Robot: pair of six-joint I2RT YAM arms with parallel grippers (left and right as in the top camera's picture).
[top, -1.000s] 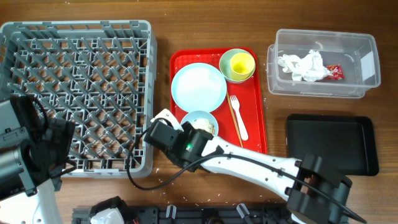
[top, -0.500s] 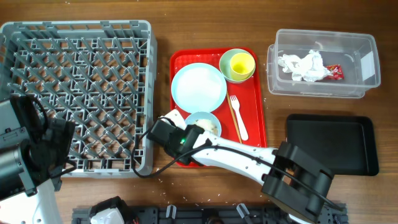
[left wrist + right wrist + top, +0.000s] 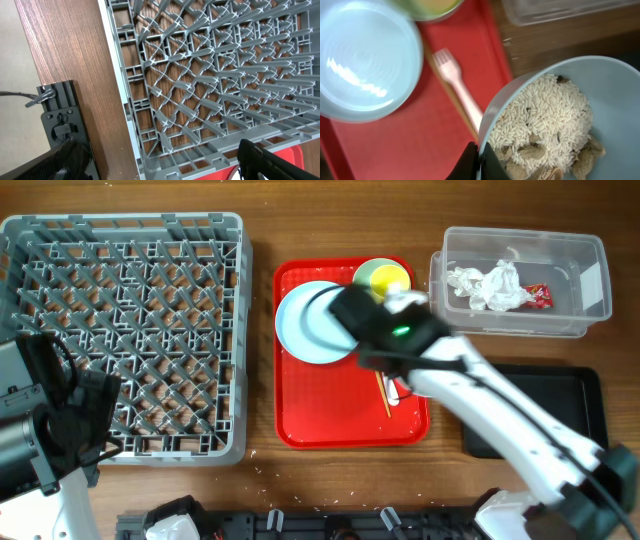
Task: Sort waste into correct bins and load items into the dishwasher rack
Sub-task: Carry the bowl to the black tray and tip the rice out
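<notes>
- Rice scraps (image 3: 545,117), off-white grains with a few tan lumps mixed in, lie heaped in the small bowl (image 3: 600,85), which looks pale blue-white and glossy from the right wrist camera.
- That bowl is held up over the right edge of the red tray (image 3: 330,415), with bare wood and a dark patch showing past its far rim.
- The right gripper (image 3: 479,161) has its black fingers pressed together on the bowl's near rim, pinching the wall.
- Below it on the tray lie the white fork (image 3: 457,90) and, just beside it, a thin wooden chopstick (image 3: 441,75); the round pale plate (image 3: 365,60) sits to their left.
- From overhead the right arm (image 3: 500,405) runs blurred from the lower right corner up to the tray, and its wrist covers the plate's right edge and part of the green bowl (image 3: 380,272).
- The clear tub (image 3: 520,242) holds crumpled tissue (image 3: 490,285) and a red wrapper (image 3: 540,296); a white label on its right end is too small to read.
- The black tray (image 3: 585,425) lies below the tub, partly under the arm.
- The left gripper (image 3: 165,165) hangs spread wide at the lower left corner of the grey dishwasher rack (image 3: 130,330), holding nothing.
</notes>
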